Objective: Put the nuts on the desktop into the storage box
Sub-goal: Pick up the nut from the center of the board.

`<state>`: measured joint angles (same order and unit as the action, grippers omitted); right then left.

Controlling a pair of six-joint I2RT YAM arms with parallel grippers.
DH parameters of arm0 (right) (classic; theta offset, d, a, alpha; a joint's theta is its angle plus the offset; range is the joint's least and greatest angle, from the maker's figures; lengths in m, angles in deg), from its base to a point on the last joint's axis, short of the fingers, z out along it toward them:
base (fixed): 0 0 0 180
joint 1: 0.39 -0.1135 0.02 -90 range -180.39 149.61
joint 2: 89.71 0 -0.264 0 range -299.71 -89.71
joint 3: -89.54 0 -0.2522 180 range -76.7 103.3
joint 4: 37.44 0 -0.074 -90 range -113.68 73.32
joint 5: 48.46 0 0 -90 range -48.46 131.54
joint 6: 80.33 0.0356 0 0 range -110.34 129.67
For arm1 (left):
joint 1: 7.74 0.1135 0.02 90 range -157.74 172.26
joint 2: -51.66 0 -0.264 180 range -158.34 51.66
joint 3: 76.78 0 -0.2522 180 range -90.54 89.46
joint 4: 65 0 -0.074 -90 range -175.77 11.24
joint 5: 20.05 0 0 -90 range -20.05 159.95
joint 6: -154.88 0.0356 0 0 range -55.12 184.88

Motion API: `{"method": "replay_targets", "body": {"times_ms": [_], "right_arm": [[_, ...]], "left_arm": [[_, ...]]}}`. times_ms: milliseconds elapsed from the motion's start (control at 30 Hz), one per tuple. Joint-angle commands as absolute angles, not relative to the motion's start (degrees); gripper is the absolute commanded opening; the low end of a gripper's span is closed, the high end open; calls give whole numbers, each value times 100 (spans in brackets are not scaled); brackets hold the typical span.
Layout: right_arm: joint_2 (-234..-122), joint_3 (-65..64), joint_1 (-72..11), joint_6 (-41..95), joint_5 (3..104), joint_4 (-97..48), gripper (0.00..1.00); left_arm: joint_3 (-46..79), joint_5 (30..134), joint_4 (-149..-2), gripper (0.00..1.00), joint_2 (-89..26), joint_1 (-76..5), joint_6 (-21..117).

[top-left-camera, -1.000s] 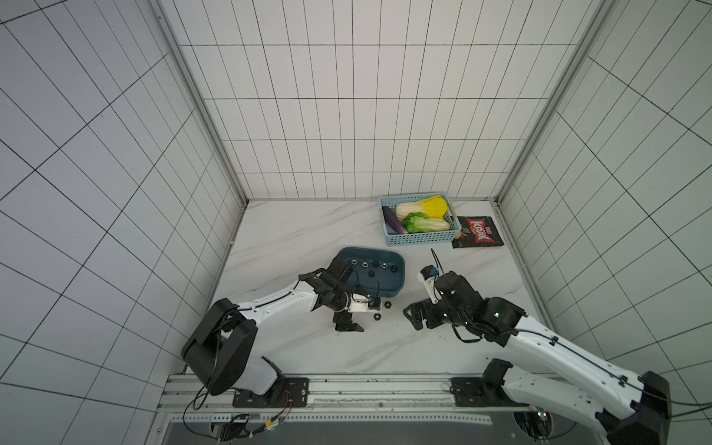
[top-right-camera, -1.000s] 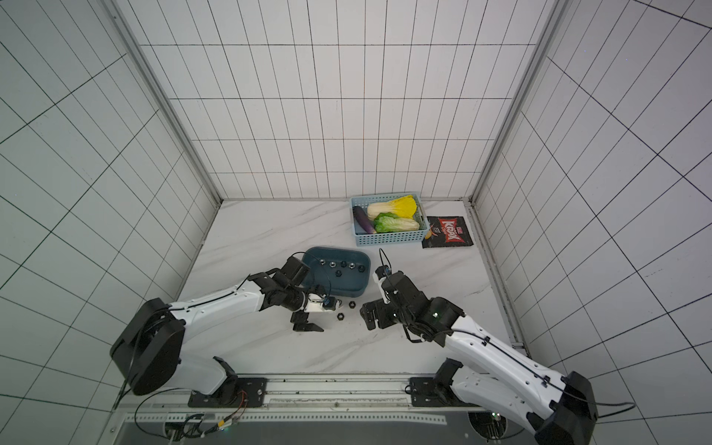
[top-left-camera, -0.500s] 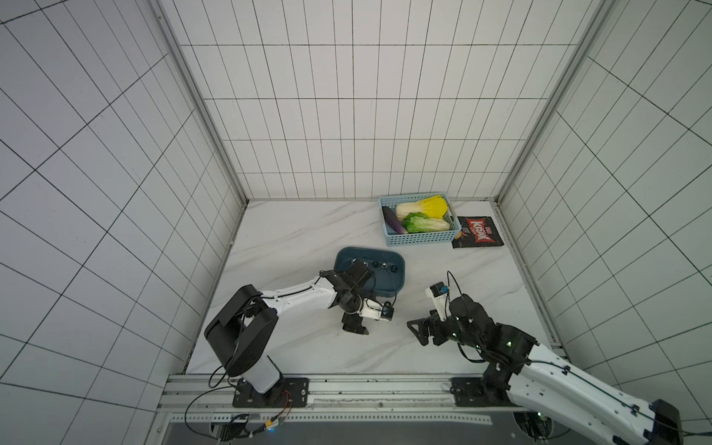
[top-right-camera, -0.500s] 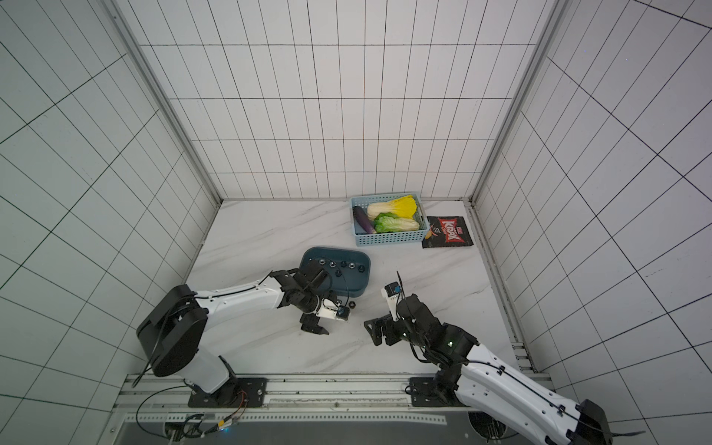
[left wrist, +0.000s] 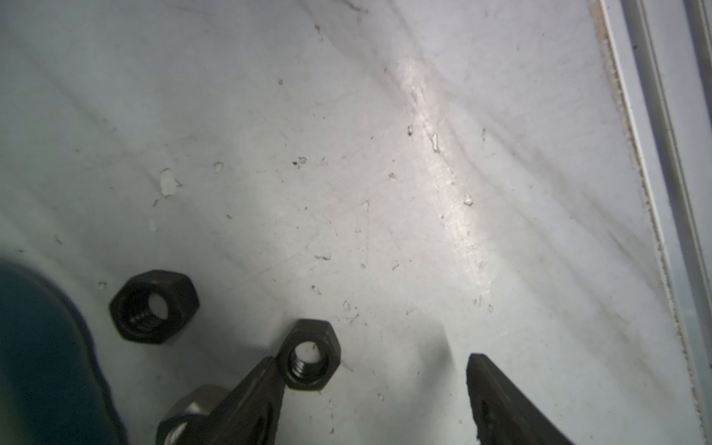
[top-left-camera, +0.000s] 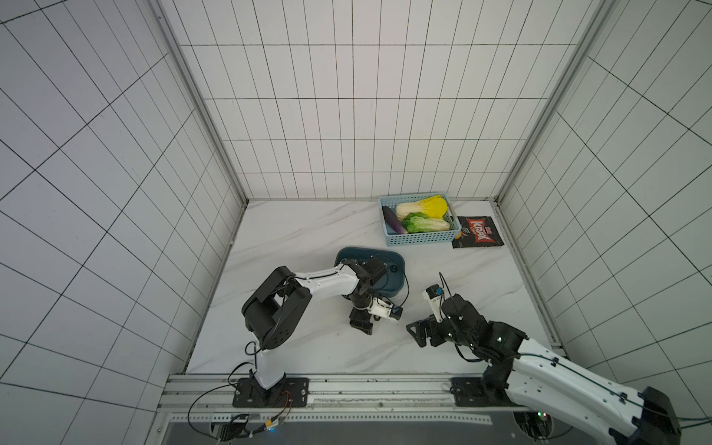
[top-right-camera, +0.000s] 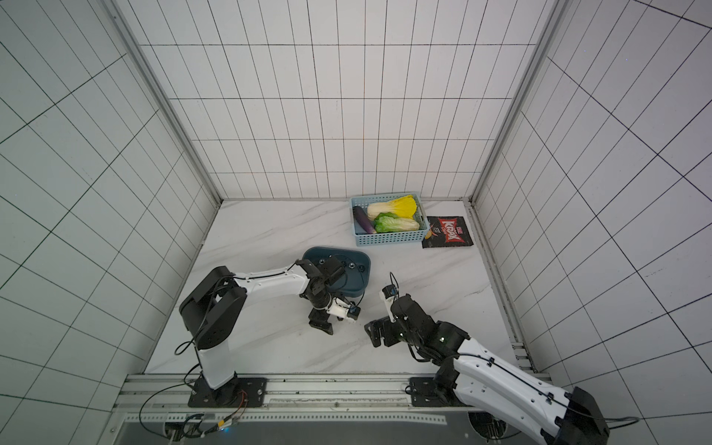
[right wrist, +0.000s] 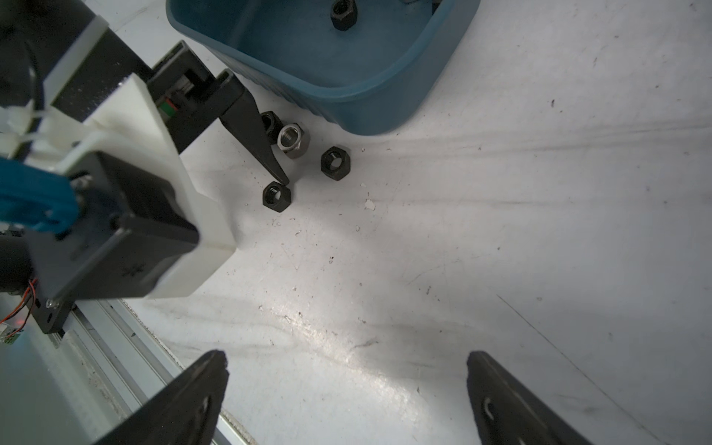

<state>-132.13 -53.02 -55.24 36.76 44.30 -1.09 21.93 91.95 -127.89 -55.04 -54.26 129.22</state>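
Note:
Several nuts lie on the desktop (top-left-camera: 308, 239) just in front of the dark teal storage box (right wrist: 377, 111) (top-left-camera: 398, 266). My left gripper (left wrist: 371, 360) (top-left-camera: 362, 321) stands open and low over them. One black nut (left wrist: 310, 356) (right wrist: 276, 196) sits between its jaws, touching one finger (left wrist: 254, 393). A second black nut (left wrist: 154, 306) (right wrist: 335, 162) lies beside it. A silver nut (right wrist: 293, 140) and another black nut (right wrist: 269, 121) lie partly behind that finger. A black nut (right wrist: 343, 15) rests inside the box. My right gripper (right wrist: 345, 362) (top-left-camera: 418, 333) is open and empty above bare desktop.
A light blue basket (top-left-camera: 420, 240) of vegetables stands at the back right, a black snack bag (top-left-camera: 477, 237) beside it. Tiled walls close in three sides. A metal rail (top-left-camera: 346, 389) runs along the front edge, close to both arms' bases.
My left gripper's jaws have narrowed around the black nut while its arm folded in closer. The right arm has lowered its gripper, still open.

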Motion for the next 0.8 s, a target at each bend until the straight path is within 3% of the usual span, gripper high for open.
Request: {"method": "replay_targets", "body": {"times_ms": [0,200,433,767], "right_arm": [[-13183,-5236,-5570,3544,4267,66,100],[-13120,-5217,-5574,3517,4199,178,99],[-13118,-5218,-5574,3581,4154,258,99],[-13161,-5201,-5573,3665,4119,294,100]], "left_arm": [[2029,9088,-12845,76,-5625,-5535,12800],[2001,9011,-12774,72,-5757,-5564,12777],[1969,8856,-12653,50,-5807,-5623,12669],[2267,8621,-12194,25,-5615,-5613,12586]]}}
